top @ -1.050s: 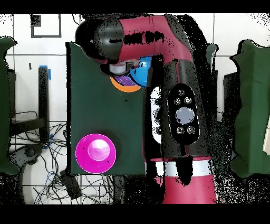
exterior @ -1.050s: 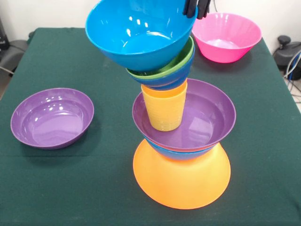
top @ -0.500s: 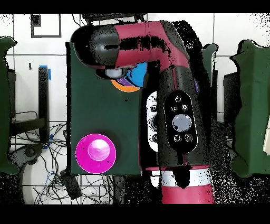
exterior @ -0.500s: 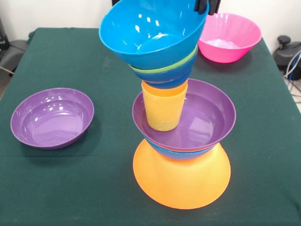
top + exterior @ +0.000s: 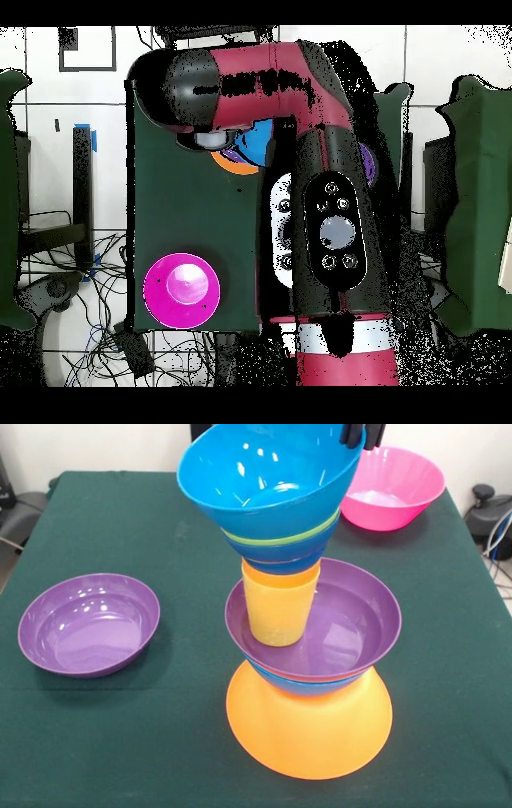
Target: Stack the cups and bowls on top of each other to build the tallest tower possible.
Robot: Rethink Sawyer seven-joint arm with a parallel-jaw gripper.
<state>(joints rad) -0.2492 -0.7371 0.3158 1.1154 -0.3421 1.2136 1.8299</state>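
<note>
Gripper [image 5: 362, 434] clamped on rim of top bright blue bowl [image 5: 268, 478], tilted atop the tower [image 5: 308, 656] near the table's [image 5: 120, 744] middle. Pink bowl [image 5: 394, 486] at far right corner, purple bowl [image 5: 88, 624] toward left edge.

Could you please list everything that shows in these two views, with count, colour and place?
tower: one, mid-table.
yellow-orange bowl: one, upside down, tower base.
blue bowl: one, just under the purple bowl in the tower.
purple bowls: two; one in the tower, one loose on the table.
yellow cup: one, upright in the tower's purple bowl.
green bowl: one, rim only, nested near the top.
top blue bowl: one, tilted.
pink bowl: one, table corner.
table: one, dark green cover.
gripper: black, at the top bowl's rim.
arm: red and black.
</note>
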